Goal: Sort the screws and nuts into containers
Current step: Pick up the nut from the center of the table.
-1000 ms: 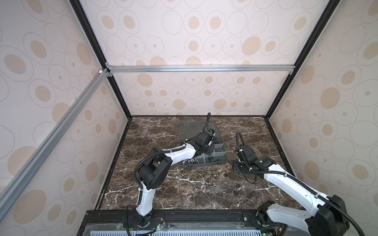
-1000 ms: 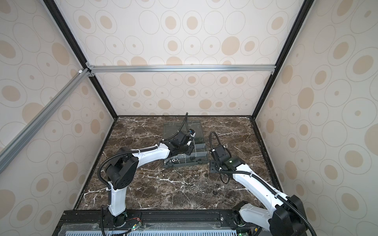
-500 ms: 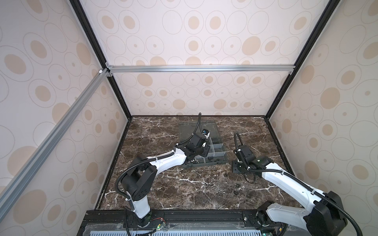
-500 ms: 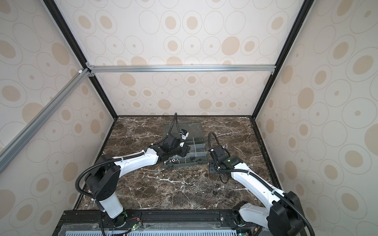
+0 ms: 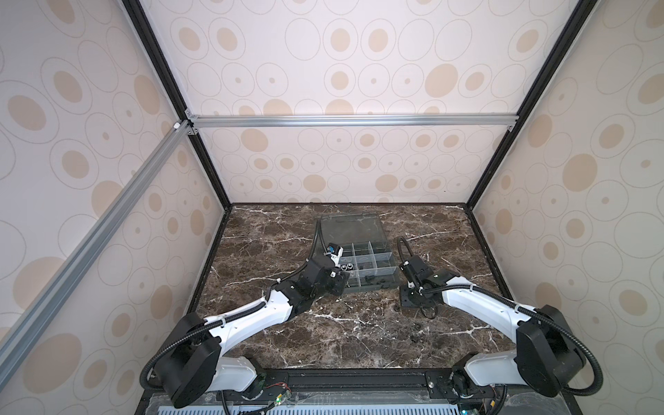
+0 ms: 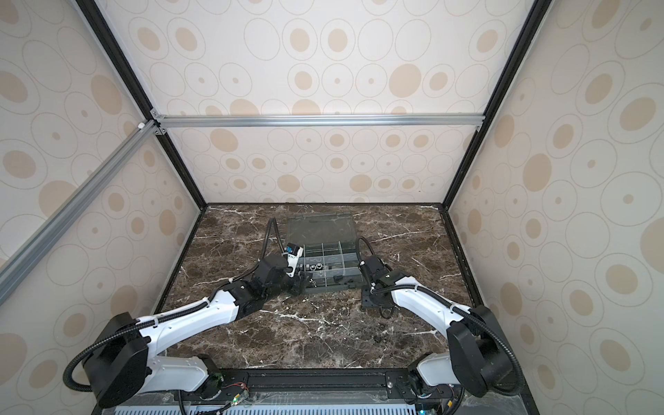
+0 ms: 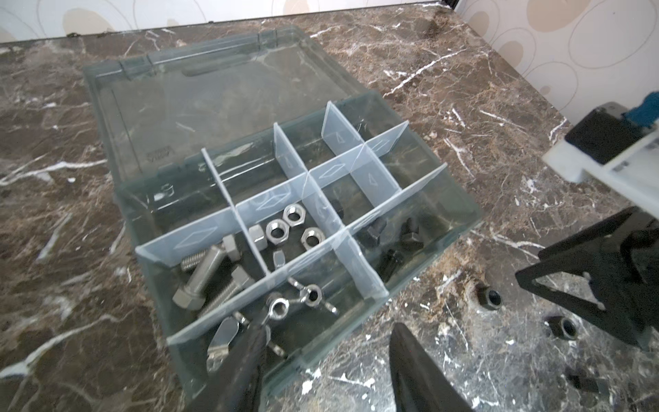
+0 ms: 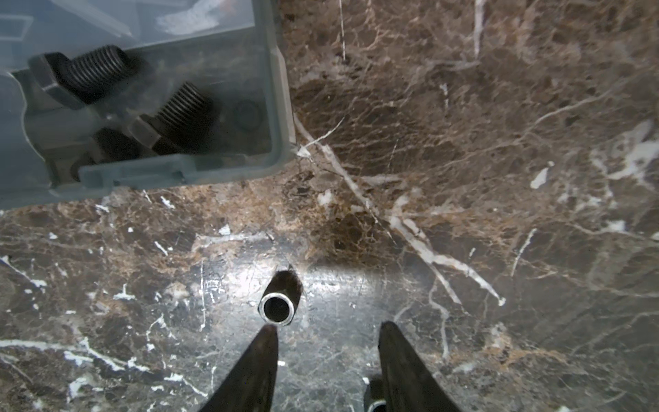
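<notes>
The smoky-grey organiser box (image 7: 460,210) lies open, and its containers (image 5: 366,264) are split by pale dividers. Silver screws (image 7: 210,278), silver hex nuts (image 7: 285,228), wing nuts (image 7: 303,298) and black screws (image 8: 178,110) each fill their own compartment. Loose black nuts (image 7: 490,298) lie on the marble beside the box. My left gripper (image 7: 330,325) is open at the box's near corner, with one finger over the wing-nut compartment and the other outside the wall. My right gripper (image 8: 328,325) is open just above the table. A shiny-rimmed black nut (image 8: 276,306) stands just beyond one of its fingertips.
The clear hinged lid (image 7: 199,92) lies flat behind the box. A few more black nuts (image 5: 416,326) dot the marble near the right arm (image 5: 478,305). Patterned walls enclose the table on three sides. Another nut (image 8: 372,405) peeks out beside the right gripper's other finger.
My left arm has drawn back from over the middle of the box to its near-left corner. My right arm has lowered its gripper toward the table.
</notes>
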{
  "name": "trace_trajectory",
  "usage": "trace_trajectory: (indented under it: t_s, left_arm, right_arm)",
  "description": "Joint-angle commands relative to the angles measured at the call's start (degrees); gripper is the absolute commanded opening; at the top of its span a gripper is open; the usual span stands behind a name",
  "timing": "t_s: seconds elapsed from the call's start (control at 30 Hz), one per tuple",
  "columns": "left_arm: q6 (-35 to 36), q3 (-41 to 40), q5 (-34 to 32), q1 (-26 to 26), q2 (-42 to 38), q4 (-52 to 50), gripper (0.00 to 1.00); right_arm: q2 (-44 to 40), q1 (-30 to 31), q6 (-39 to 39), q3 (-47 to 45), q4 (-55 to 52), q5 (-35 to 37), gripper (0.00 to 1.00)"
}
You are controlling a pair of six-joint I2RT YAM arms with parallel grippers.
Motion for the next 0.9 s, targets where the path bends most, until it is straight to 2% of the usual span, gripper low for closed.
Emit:
trace_trajectory:
  t_s: [0.0,0.33,0.53,0.87]
  left_arm:
    - [-3.32,-2.58,-1.66,0.57,-3.76,-0.08,0.56]
    - [-7.08,-10.72,-2.0,0.51,-12.43,0.37,0.58]
    - [-9.27,-14.16,-2.37,0.52,-16.04,1.36,0.58]
    - [-11.23,-17.16,-2.29,0.55,-18.49,1.99,0.59]
  right_arm:
    - [1.8,0.6,-2.78,1.85,0.16,-1.29,0.49]
    - [6.99,0.8,-12.24,4.08,-0.01,-6.0,0.47]
    - [9.69,1.11,-13.43,5.19,-0.18,-8.09,0.47]
    - [12.76,2.05,-15.11,7.12,-3.06,-4.6,0.45]
